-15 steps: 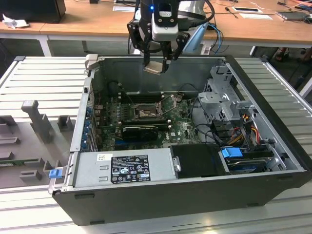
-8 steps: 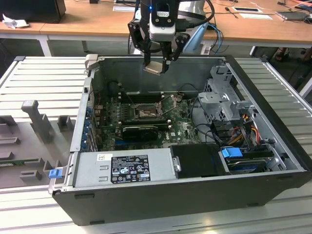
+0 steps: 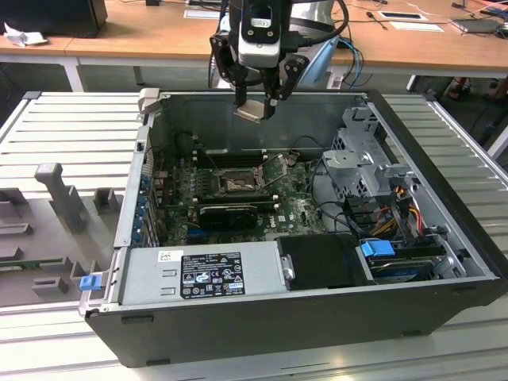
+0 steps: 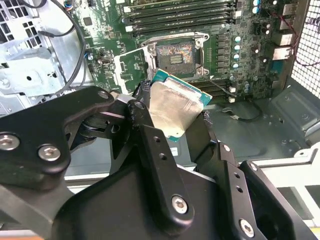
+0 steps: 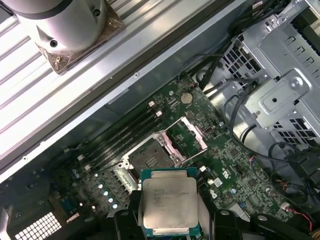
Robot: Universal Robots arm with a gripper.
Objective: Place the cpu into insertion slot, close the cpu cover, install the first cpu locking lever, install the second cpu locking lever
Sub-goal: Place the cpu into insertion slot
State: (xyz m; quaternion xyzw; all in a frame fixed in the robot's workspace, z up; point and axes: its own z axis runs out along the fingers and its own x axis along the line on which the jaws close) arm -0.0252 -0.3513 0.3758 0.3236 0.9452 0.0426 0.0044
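My gripper point(image 3: 255, 105) hangs above the open computer case, shut on the cpu point(image 3: 254, 110), a flat square chip with a dull silver top. In both wrist views the cpu point(image 4: 172, 107) point(image 5: 169, 202) sits between the black fingers point(image 4: 142, 117), held by two opposite edges. Below it on the green motherboard lies the insertion slot point(image 4: 175, 55) point(image 5: 150, 157) point(image 3: 236, 184), a square black socket with a silver rim, uncovered. The cpu cover point(image 4: 131, 65) point(image 5: 186, 134) is flipped open beside the socket. The chip is well above the board and touches nothing else.
Long black memory slots point(image 4: 185, 15) run along one side of the socket. A black card point(image 3: 230, 213) lies on its other side. A metal drive cage point(image 3: 369, 163) with cables stands at the exterior view's right, and a power supply point(image 3: 210, 274) at the front. Case walls point(image 3: 143, 159) surround the board.
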